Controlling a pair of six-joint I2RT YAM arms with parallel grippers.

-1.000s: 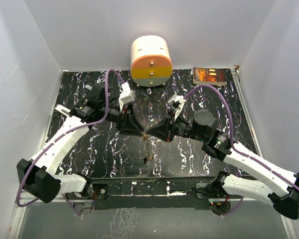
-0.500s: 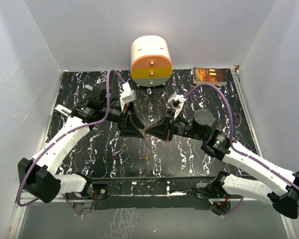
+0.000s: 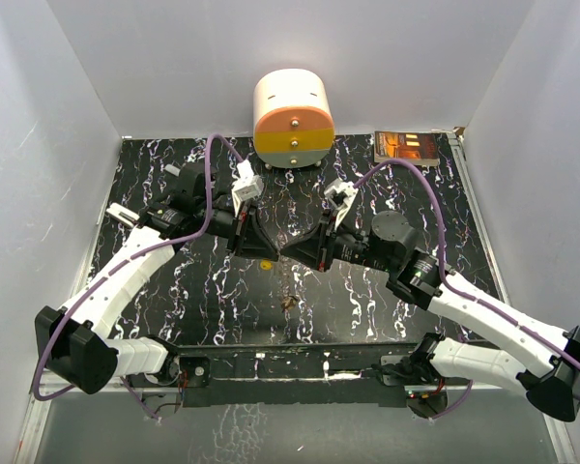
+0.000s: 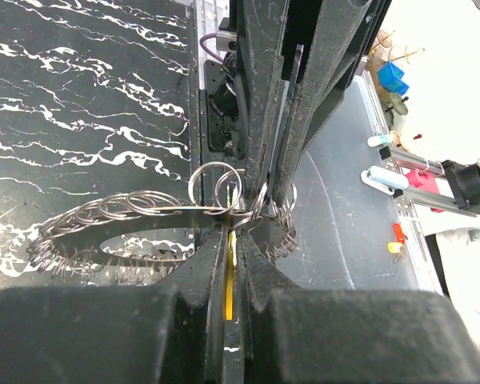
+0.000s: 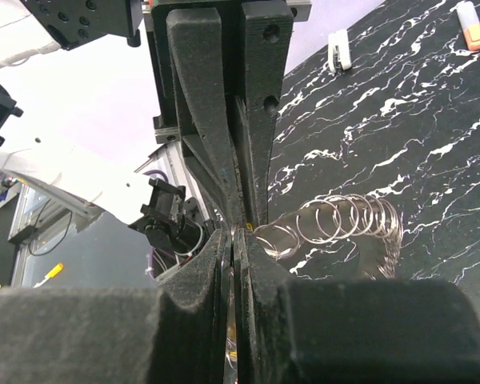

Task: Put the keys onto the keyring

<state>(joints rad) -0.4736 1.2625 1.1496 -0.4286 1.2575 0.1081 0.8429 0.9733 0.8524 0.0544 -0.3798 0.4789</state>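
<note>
My two grippers meet tip to tip over the middle of the table. My left gripper is shut on a thin yellow key that shows edge-on between its fingers. My right gripper is shut on a loop of the keyring. The keyring is a silvery ring made of many small wire loops and hangs between the fingertips. A small orange-brown piece hangs below the grippers; it is too small to tell what it is.
A round white, yellow and orange container stands at the back centre. A dark flat box lies at the back right. A white flat bar lies at the left. The right wrist view shows a white clip and an orange-and-white stick.
A second ago a thin strand hung from the fingertips; now it is fainter, with the small piece at its end. My right gripper has shifted slightly toward the back.
</note>
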